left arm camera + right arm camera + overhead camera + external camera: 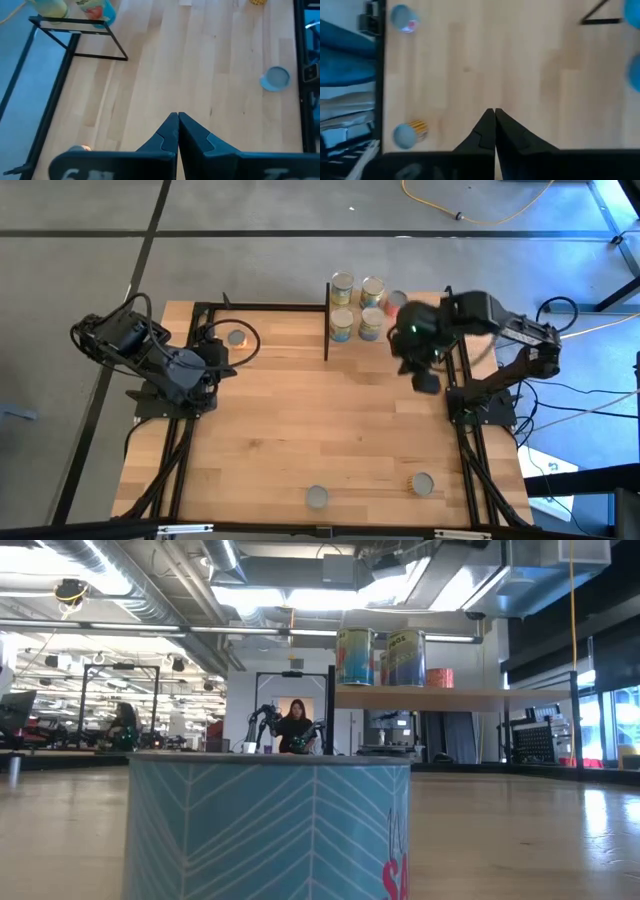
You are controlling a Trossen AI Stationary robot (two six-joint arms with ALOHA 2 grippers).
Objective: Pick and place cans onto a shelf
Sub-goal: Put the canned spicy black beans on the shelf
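Note:
The light-wood shelf (385, 308) with thin black posts stands at the table's far edge, right of the middle. Several cans (357, 305) stand upright on its board, an orange-red one (397, 300) among them; the low view shows them too (380, 657). One can (236, 337) stands on the table at the far left. Two cans (317, 497) (422, 484) stand near the near edge. My right gripper (425, 380) (494, 111) is shut and empty, above the table just near of the shelf's right end. My left gripper (218, 362) (177, 116) is shut and empty at the table's left.
A teal can (265, 825) stands right in front of the low camera and fills that view's lower part. A black frame (260, 307) runs along the table's far edge. The table's bare wooden middle (320, 420) lies between the two arms. People show in the room behind.

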